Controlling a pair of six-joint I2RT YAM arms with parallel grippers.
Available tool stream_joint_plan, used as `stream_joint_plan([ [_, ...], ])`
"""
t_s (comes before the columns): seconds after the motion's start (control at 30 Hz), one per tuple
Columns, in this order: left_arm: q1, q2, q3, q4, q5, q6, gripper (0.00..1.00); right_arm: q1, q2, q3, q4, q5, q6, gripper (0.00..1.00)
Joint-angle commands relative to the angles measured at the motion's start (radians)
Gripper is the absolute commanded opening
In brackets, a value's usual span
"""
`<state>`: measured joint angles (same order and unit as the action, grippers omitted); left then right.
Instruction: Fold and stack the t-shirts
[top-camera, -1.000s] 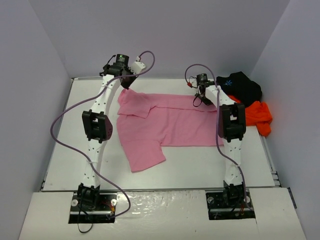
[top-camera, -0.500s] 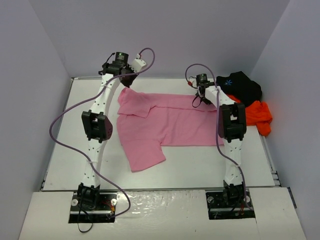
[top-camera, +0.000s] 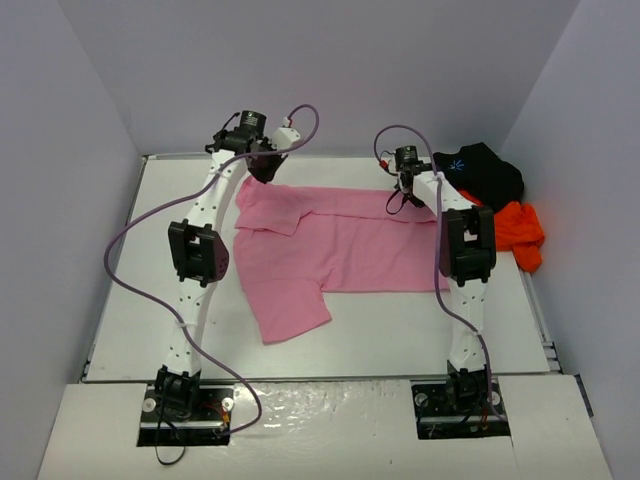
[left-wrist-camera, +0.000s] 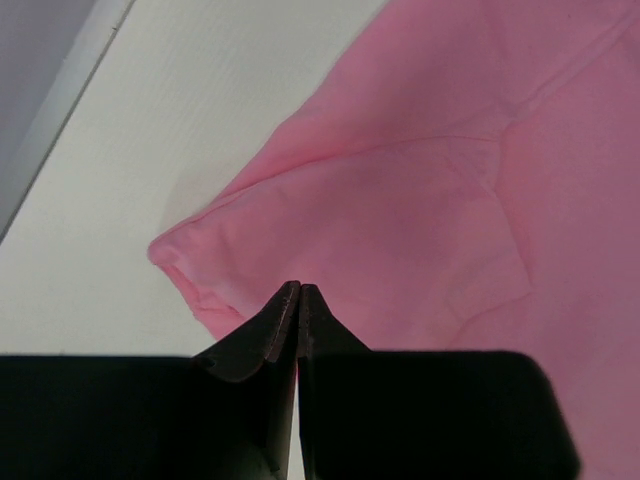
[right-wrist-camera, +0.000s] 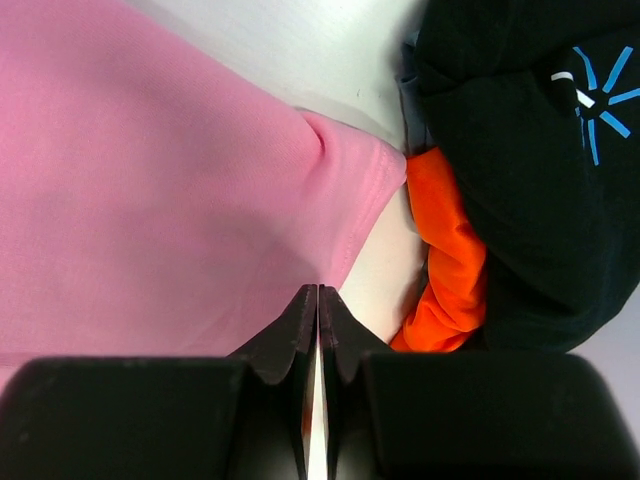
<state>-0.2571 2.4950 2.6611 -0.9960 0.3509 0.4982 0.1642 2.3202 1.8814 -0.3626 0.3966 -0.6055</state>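
Pink t-shirt (top-camera: 330, 240) is lying spread out mid-bench in the top view, one sleeve trailing toward me, while the black t-shirt (top-camera: 485, 170) and orange t-shirt (top-camera: 515, 230) are sitting crumpled together in the far right corner. I am holding the left tool (top-camera: 265, 168) over the far left corner of the pink cloth and the right tool (top-camera: 398, 195) over its far right edge. The white bench (top-camera: 130, 300) is giving me open room on the left and the near side, but the back wall (top-camera: 330, 80) is crowding both wrists. In the left wrist view the left tool (left-wrist-camera: 300, 288) is showing clenched tips over a rolled cloth corner, and I am seeing no fabric caught between them. In the right wrist view the right tool (right-wrist-camera: 318, 290) is likewise clenched, hovering at the pink hem, with the orange t-shirt (right-wrist-camera: 450, 250) just beside it. I am judging that a grab made here risks pinching orange cloth along with pink, or taking only one layer of the rolled corner, which would be skewing the fold.
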Motion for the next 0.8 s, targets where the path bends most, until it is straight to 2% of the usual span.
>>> stream_joint_plan([
  [0.0, -0.006, -0.089, -0.025, -0.022, 0.027, 0.02, 0.0, -0.005, -0.111, -0.016, 0.016, 0.051, 0.01, 0.17],
  [0.07, 0.0, -0.113, -0.055, -0.031, 0.028, 0.022, 0.0, -0.008, -0.157, -0.051, 0.017, 0.043, 0.003, 0.38],
  [0.13, 0.01, -0.141, -0.09, -0.034, 0.033, 0.022, 0.05, -0.008, -0.195, -0.074, 0.019, 0.029, -0.003, 0.51],
  [0.23, 0.018, -0.217, -0.152, -0.039, 0.056, 0.024, 0.17, -0.002, -0.276, -0.141, 0.017, 0.004, -0.02, 0.57],
  [0.4, 0.018, -0.332, -0.325, -0.006, 0.045, 0.039, 0.2, 0.013, -0.364, -0.304, 0.017, -0.004, -0.06, 0.59],
  [0.53, 0.018, -0.364, -0.39, 0.013, 0.033, 0.047, 0.22, 0.018, -0.374, -0.356, 0.017, -0.013, -0.057, 0.59],
  [0.57, 0.018, -0.367, -0.398, 0.016, 0.033, 0.046, 0.25, 0.018, -0.37, -0.364, 0.017, -0.011, -0.056, 0.58],
  [0.63, 0.019, -0.367, -0.408, 0.014, 0.042, 0.046, 0.45, 0.018, -0.361, -0.373, 0.016, -0.024, -0.056, 0.57],
  [0.7, 0.018, -0.365, -0.411, 0.015, 0.042, 0.043, 0.47, 0.021, -0.343, -0.375, 0.018, -0.024, -0.052, 0.56],
  [0.73, 0.018, -0.364, -0.413, 0.02, 0.041, 0.039, 0.51, 0.021, -0.336, -0.373, 0.02, -0.023, -0.05, 0.55],
  [0.77, 0.019, -0.362, -0.417, 0.026, 0.04, 0.036, 0.59, 0.021, -0.327, -0.37, 0.022, -0.022, -0.05, 0.55],
])
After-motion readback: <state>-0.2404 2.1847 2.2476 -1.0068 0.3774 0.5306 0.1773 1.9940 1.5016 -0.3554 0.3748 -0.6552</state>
